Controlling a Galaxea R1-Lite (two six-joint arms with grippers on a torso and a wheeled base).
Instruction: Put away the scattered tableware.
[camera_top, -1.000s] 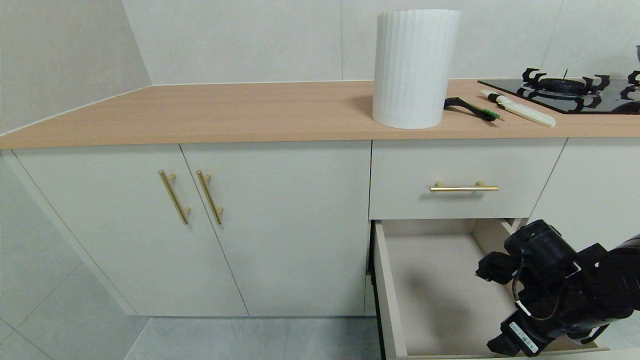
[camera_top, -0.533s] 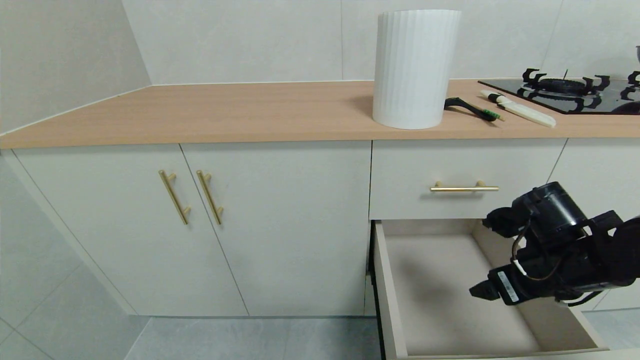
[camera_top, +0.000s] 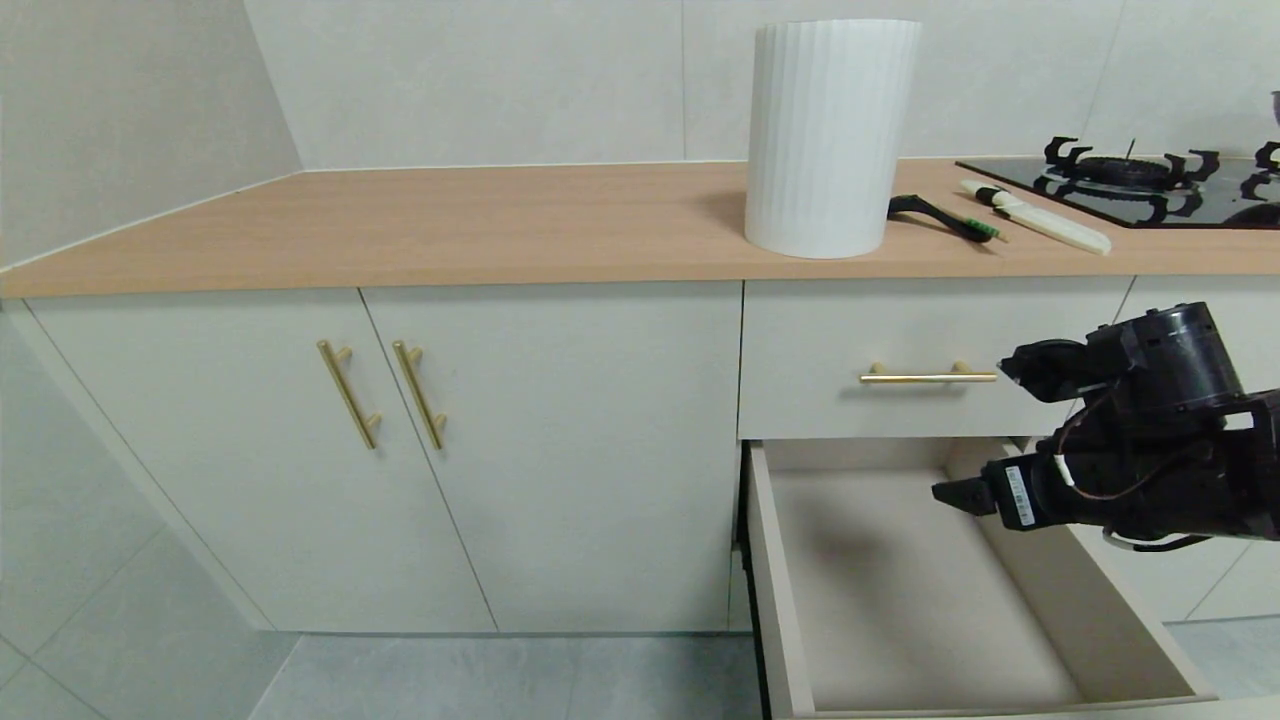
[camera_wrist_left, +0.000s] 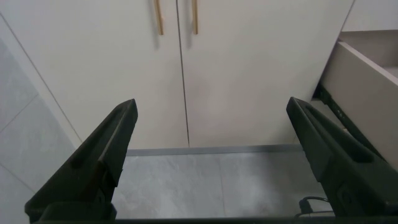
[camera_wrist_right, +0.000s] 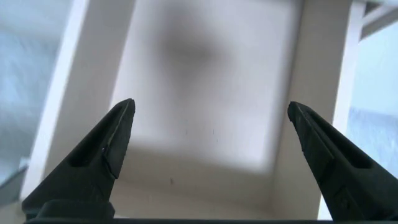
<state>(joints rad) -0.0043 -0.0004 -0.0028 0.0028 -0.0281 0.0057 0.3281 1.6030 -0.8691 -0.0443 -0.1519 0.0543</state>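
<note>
the right gripper (camera_top: 975, 428), fingers spread and empty, hangs over the open drawer (camera_top: 880, 600), the scattered utensils (camera_top: 940, 215) lying on the counter (camera_top: 500, 220) above and beyond it; a lift made too close in could catch the handle (camera_top: 928, 377) just ahead of it.

Black utensil (camera_top: 945, 218), pale knife (camera_top: 1040, 219) perhaps, flat on countertop (camera_top: 450, 225)

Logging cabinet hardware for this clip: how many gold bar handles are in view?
3. The left door handle and right door handle sit side by side on the cupboard doors; the drawer handle is on the shut upper drawer. The open drawer may hide a fourth.
</note>
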